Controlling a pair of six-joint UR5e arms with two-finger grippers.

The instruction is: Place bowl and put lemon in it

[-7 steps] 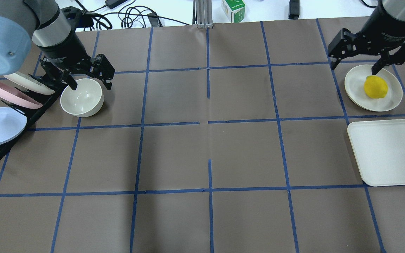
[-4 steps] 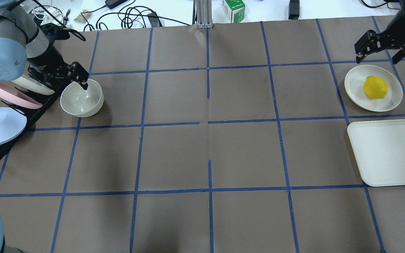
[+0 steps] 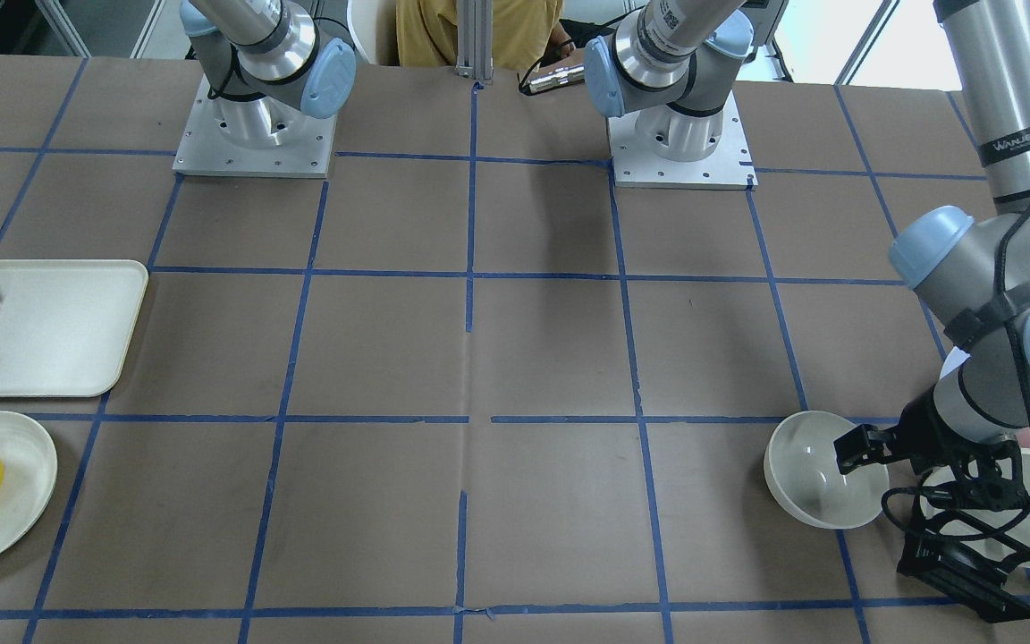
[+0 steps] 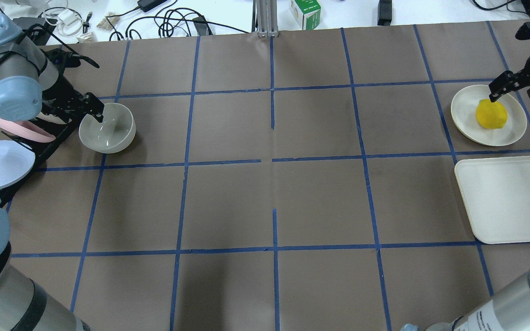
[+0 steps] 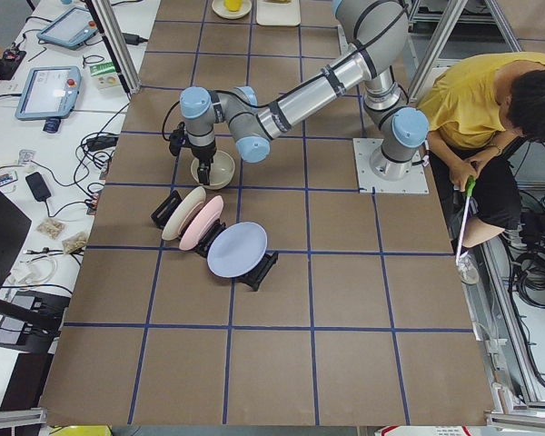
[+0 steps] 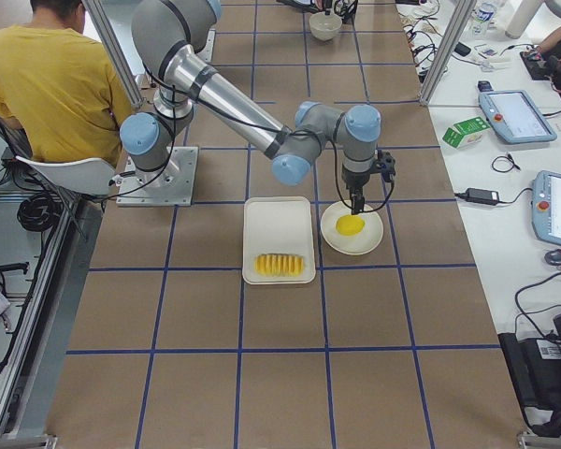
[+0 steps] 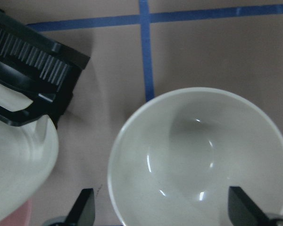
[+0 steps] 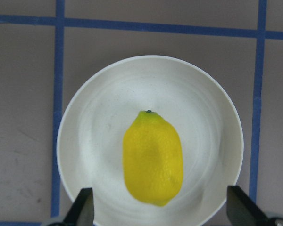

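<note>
Nearest, at the left end of the bench [image 5: 300, 363], stands the plate rack [image 7: 33, 61]. Just beside it the bowl [image 7: 198, 155] sits upright, with the left claw [image 7: 162, 212] spread open across its rim. It should pinch one wall squarely, clear of the rack. Far off, the right claw [image 8: 162, 212] hangs open over the lemon [image 8: 153, 157] on its plate [image 8: 99, 117]. Only the wrist cameras show how wide each claw stands; the side views make them too small.
</note>
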